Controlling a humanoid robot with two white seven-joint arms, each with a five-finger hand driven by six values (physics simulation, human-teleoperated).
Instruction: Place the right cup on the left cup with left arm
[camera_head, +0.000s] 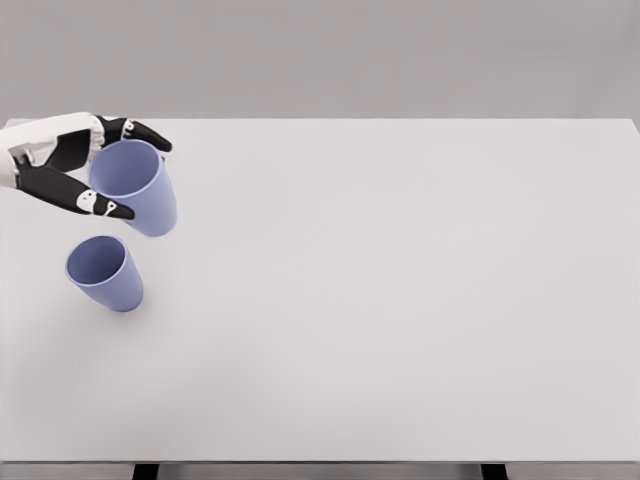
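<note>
Two lilac cups show in the head view at the left of the white table (400, 300). One cup (105, 272) stands upright on the table, mouth up. The other cup (135, 186) is just above and behind it, tilted slightly, with my left hand (95, 165) shut on it: black fingers wrap its rim from the left, the thumb crosses in front and another finger reaches over the far side. I cannot tell whether the held cup touches the table. The two cups are apart.
The table's far edge (400, 120) runs behind the hand, and its left edge lies close to the hand. Two dark table legs (145, 471) show at the bottom.
</note>
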